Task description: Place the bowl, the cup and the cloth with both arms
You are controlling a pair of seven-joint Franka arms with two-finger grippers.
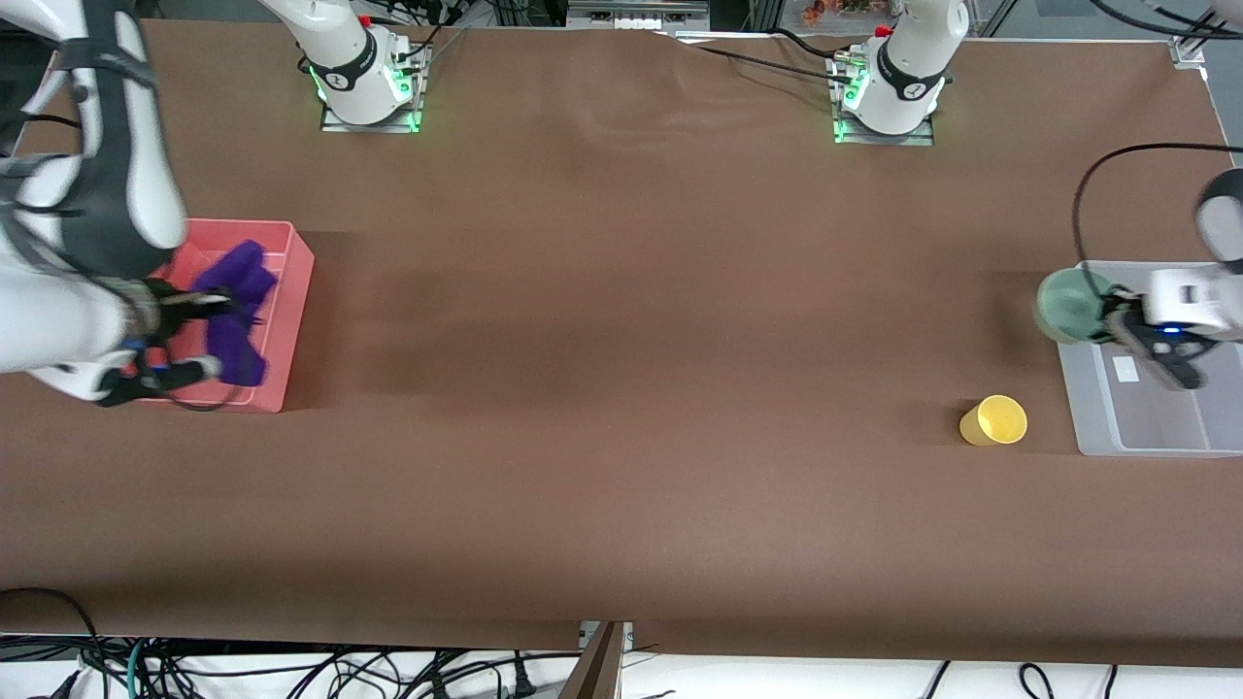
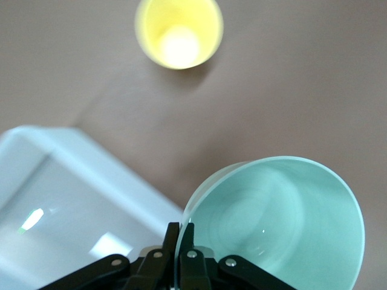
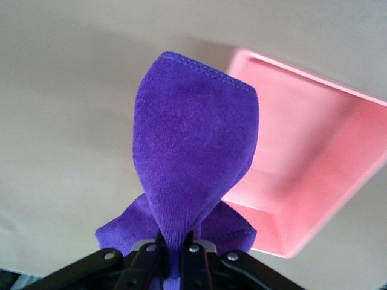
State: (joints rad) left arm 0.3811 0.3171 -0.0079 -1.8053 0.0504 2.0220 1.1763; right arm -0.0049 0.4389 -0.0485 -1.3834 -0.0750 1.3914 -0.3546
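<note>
A: How much open room is there on the tabletop (image 1: 621,388)?

B: A lot. The brown middle part is bare from the pink tray (image 1: 291,320) at the right arm's end to the grey tray (image 1: 1097,408) at the left arm's end. Both trays sit close to the short edges of the tabletop. The grey tray is cut off by the side of the front view, so its full shape does not show.

A: Where is the cloth (image 1: 238,311)?

B: The right claw (image 1: 199,335) holds it over the pink tray. In the right wrist view the purple cloth (image 3: 193,151) hangs down from the fingers, which are pressed together on its top fold. The right arm covers part of the pink tray in the front view, and I cannot tell if the low end of the cloth touches the tray floor.

A: And the bowl (image 1: 1068,306)?

B: The left claw (image 1: 1117,320) pinches its rim, one finger inside and one outside. The green bowl (image 2: 284,223) is tilted and is over the corner of the grey tray (image 2: 78,199) nearest the middle of the tabletop. Whether it rests on that edge is hard to see.

A: The cup (image 1: 993,420)?

B: The yellow cup (image 2: 179,30) is free on the tabletop, near the grey tray and nearer to the front camera than the bowl. It looks to stand upright in the front view.
</note>
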